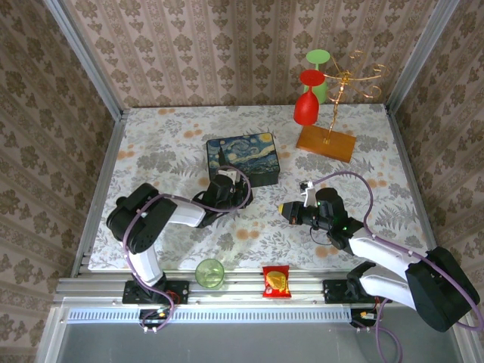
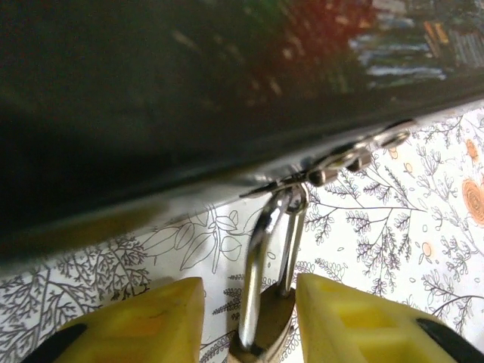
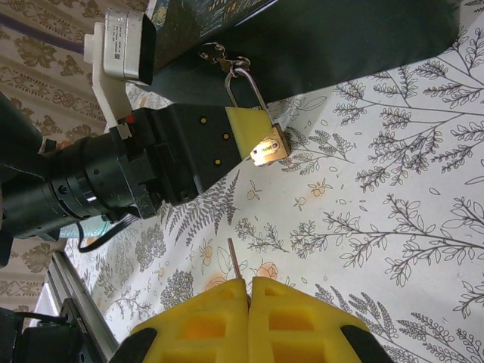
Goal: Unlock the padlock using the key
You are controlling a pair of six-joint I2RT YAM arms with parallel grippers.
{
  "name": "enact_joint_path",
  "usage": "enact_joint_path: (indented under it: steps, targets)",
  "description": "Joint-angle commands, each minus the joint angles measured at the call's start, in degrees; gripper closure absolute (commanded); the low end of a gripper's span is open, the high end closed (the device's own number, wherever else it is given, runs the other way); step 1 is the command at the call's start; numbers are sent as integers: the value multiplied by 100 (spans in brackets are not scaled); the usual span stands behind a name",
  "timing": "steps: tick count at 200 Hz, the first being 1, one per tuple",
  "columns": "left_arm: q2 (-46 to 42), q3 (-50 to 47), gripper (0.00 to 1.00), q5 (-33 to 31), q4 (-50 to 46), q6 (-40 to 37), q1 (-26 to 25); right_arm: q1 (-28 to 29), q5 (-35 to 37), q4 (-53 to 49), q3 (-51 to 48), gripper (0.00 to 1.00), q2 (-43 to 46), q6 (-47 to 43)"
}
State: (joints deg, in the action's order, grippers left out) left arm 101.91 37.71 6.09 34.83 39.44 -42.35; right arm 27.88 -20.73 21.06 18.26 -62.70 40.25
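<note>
Padlock (image 3: 270, 149) axis: the long axis runs from the brass body to the silvery shackle (image 2: 257, 257). The shackle end points at the box, and the body end points away from it, into the left claw.
Padlock place: it hangs at the near front side of the starry-night box (image 1: 242, 157), with the shackle hooked through the box's small metal clasp (image 2: 291, 184). The body is low over the flowered tabletop (image 1: 166, 151), and I cannot tell whether it touches.
Padlock tilt: in the right wrist view it slants, with its bright end face turned toward the right claw.
Left claw (image 2: 249, 283): narrow, with the yellow pads on either side of the padlock body. One pad is against the body, and a sliver of tabletop shows between the other pad and the body.
Right claw (image 3: 248, 286): pads pressed together on the key (image 3: 235, 263), seen edge-on as a thin reddish sliver sticking out toward the padlock.
Right claw to padlock: apart, with bare tabletop between them and the key tip short of the lock.
Box: lid down, clasp joined by the shackle, inside hidden.
Rack (image 1: 327, 142): stands at the far right and carries a red glass (image 1: 305, 107) and a green glass (image 1: 318, 69), both hung bowl-down.
Near rail: a green cup (image 1: 209, 272) and a red-yellow snack packet (image 1: 276, 281) sit side by side.
</note>
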Motion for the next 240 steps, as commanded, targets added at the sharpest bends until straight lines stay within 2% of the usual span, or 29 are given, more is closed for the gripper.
enact_joint_path:
  steps: [1, 12, 52, 91, 122, 154, 175, 216, 240]
  targets:
    - [98, 94, 69, 103, 176, 31, -40, -45, 111, 135, -51, 100, -47, -22]
    - [84, 83, 75, 87, 182, 45, -45, -52, 121, 132, -51, 100, -52, -28]
    - [75, 114, 83, 77, 66, 34, -23, -46, 152, 208, -107, 100, -81, 31]
    - [0, 4, 92, 208, 322, 441, -22, -46, 60, 327, 56, 100, -494, 353]
    - [-118, -153, 100, 337, 801, 1012, -18, -46, -494, 1589, 173, 100, -1457, 1058]
    - [-3, -362, 100, 545, 1670, 1797, 9, -37, -847, 2525, 431, 100, -2594, 1658]
    - [97, -436, 100, 538, 2109, 2124, 5, -37, -1054, 3496, 481, 100, -3255, 2113]
    - [239, -572, 100, 475, 2760, 2591, 25, -46, -1190, 4750, 455, 100, -4137, 2537]
    - [256, -538, 100, 499, 2808, 2656, 35, -77, -1192, 5285, 389, 100, -4475, 2759]
